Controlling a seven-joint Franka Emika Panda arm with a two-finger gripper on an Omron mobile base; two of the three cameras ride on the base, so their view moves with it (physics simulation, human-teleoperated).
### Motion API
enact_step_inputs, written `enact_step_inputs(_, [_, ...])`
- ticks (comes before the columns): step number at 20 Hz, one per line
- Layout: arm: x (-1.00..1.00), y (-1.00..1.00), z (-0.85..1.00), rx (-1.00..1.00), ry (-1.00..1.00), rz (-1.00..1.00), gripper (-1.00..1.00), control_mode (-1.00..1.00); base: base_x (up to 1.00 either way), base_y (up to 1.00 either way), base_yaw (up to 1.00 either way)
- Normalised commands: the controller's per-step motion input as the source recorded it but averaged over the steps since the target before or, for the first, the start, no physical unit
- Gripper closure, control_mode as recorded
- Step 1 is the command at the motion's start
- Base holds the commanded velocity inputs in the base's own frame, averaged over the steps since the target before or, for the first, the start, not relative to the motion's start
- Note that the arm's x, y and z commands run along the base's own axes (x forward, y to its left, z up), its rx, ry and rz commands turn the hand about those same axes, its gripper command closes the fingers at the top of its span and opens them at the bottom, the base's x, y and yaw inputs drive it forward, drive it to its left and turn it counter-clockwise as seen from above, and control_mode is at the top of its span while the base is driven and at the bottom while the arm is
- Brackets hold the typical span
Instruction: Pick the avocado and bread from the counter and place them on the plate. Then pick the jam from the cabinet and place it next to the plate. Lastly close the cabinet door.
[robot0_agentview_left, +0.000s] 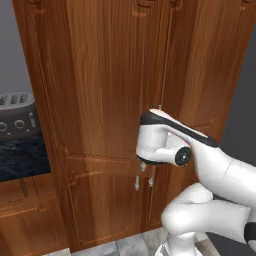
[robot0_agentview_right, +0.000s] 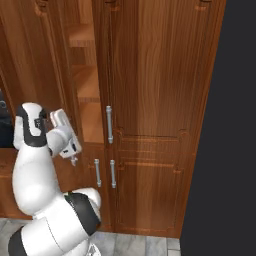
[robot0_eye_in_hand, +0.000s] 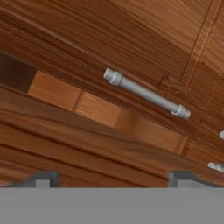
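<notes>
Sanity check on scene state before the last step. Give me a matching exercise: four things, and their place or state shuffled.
Things:
1. toaster
2. cabinet door
3. end effector
4. two small lower doors

Place or state:
A. ajar, shelves showing in the gap
B. shut, below the tall doors
C. on the black counter, left of the cabinet
D. open, nothing between the tips

Pairs: 1-C, 2-A, 3-D, 4-B

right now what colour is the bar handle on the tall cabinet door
Silver-grey metal, against reddish-brown wood. The bar handle shows best in the hand view.
</notes>
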Motion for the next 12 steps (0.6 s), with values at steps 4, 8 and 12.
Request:
enact_step_inputs(4, [1.00,0.31,0.00,-0.44,0.28,-0.53,-1.00,-1.00,0.00,0.00,0.00])
enact_step_inputs(8, [1.00,0.03,0.06,-0.30,0.43,-0.45,-1.00,-1.00,0.00,0.00,0.00])
enact_step_inputs(12, [1.00,-0.14,0.23,-0.15,0.57,-0.32,-1.00,-1.00,0.00,0.00,0.00])
